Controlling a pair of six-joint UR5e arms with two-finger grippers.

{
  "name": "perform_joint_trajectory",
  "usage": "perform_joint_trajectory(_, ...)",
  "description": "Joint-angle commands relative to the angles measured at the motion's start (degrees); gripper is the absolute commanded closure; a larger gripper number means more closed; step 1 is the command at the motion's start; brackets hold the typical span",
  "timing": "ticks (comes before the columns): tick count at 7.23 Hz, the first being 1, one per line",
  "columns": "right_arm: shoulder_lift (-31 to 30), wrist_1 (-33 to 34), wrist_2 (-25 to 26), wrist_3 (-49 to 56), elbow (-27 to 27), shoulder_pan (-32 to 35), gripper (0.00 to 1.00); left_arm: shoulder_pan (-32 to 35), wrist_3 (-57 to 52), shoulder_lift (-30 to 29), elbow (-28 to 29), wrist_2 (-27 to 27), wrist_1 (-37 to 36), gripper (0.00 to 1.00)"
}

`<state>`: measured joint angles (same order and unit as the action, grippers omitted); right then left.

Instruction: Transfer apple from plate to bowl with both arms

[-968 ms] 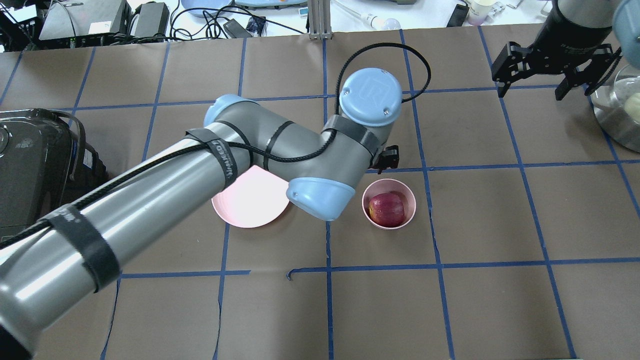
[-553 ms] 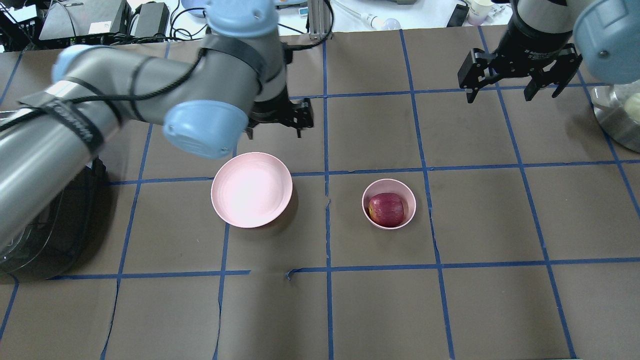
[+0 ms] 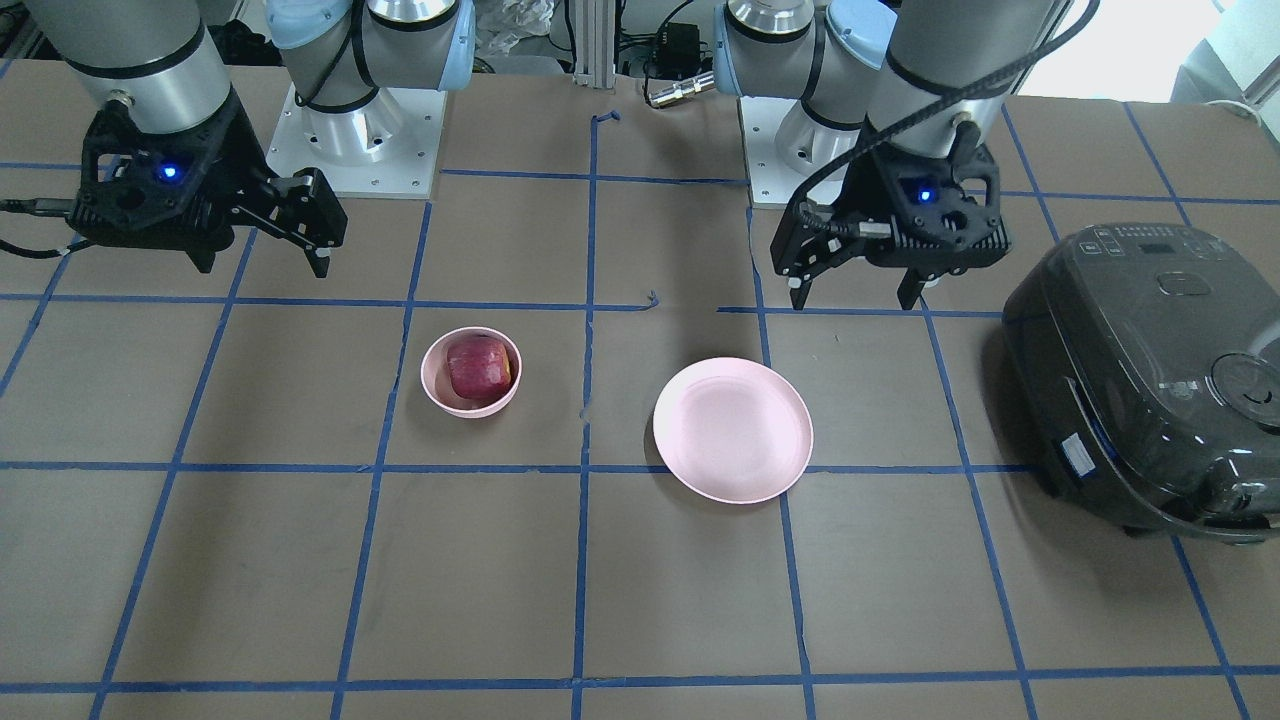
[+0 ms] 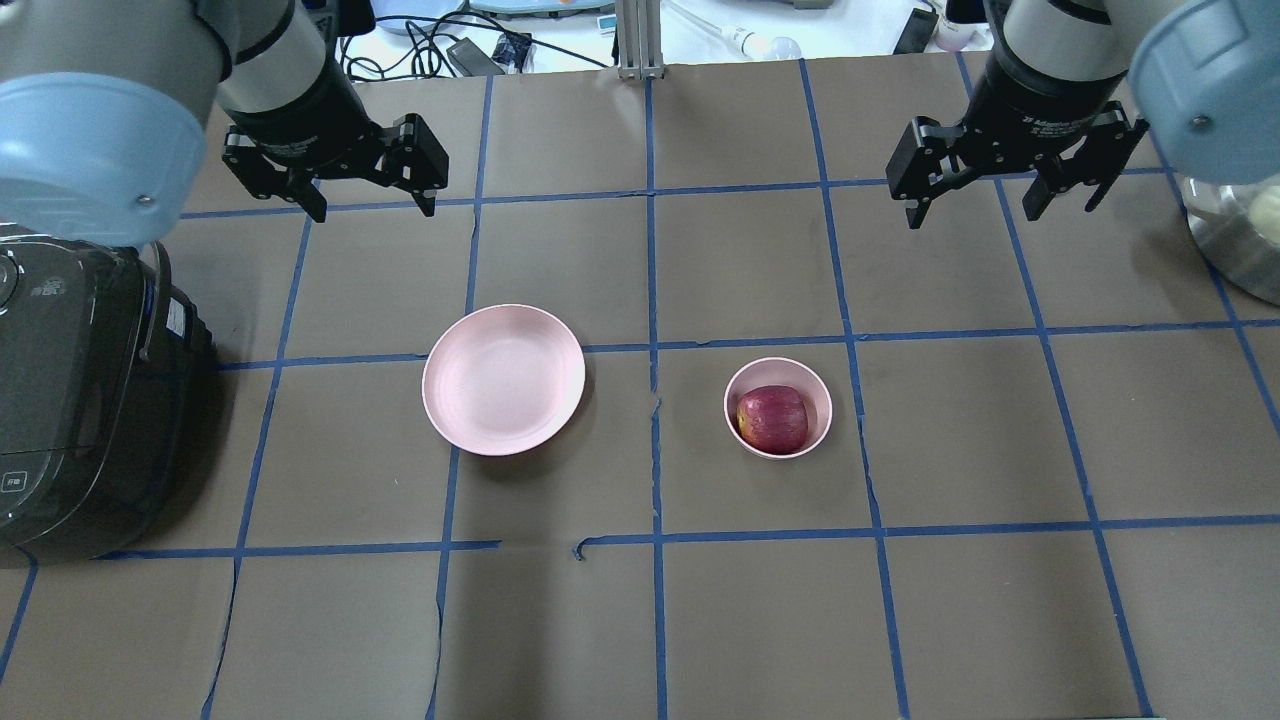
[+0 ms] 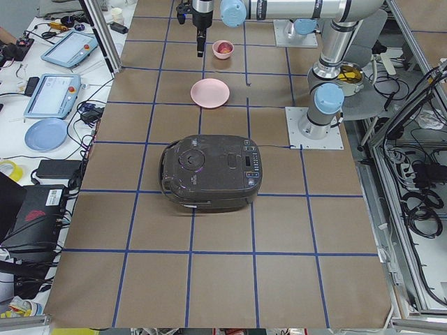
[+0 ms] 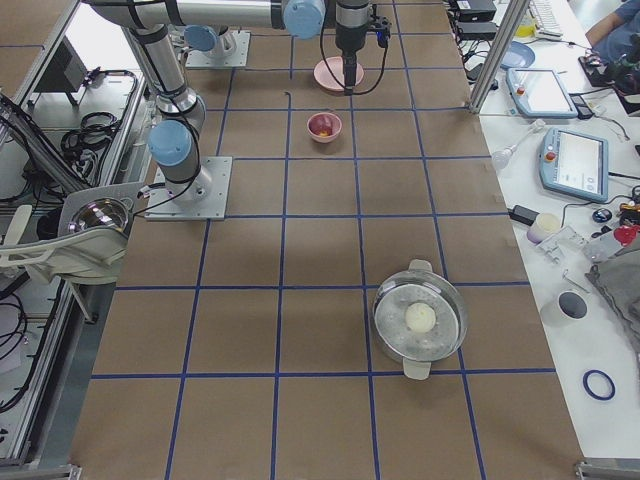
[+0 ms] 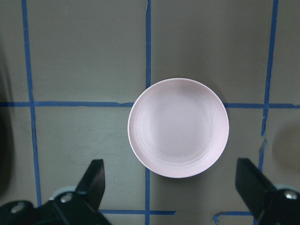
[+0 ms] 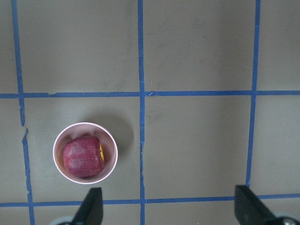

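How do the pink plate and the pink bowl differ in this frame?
The plate is wide and shallow; the bowl is clearly narrower and deeper. The plate is empty, while the bowl holds the apple. The plate sits on the robot's left side, the bowl on its right. Both are pale pink, round and upright.
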<state>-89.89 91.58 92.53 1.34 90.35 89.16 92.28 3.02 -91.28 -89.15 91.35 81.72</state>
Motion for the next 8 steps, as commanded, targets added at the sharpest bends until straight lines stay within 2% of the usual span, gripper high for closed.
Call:
perform_joint_trajectory(1,-0.8,-0.1,-2.1,0.1,0.0,0.7,0.0,-3.6,-2.1,1.2,1.6,-0.6,2.1,0.0)
perform_joint_trajectory(2,-0.9,-0.1,-3.4,0.1,0.0,0.7,0.0,-3.4,-2.1,1.1,1.4,-1.6,2.4,0.0)
perform_joint_trajectory(3,-0.8,-0.1,-2.5,0.2,0.2,0.7,0.0,-3.4,-2.1,1.3,0.9,-2.1,2.6,0.0)
perform_joint_trajectory(6,-0.8,-0.1,-2.4,0.2,0.2,0.7,0.0,-3.9,-2.5,2.7,2.1,-1.3,9.9,0.0)
perform_joint_trajectory(8,-0.7,-0.1,-2.4,0.2,0.2,0.7,0.0,-3.8,-3.7,2.9,2.1,-0.6,10.2,0.0)
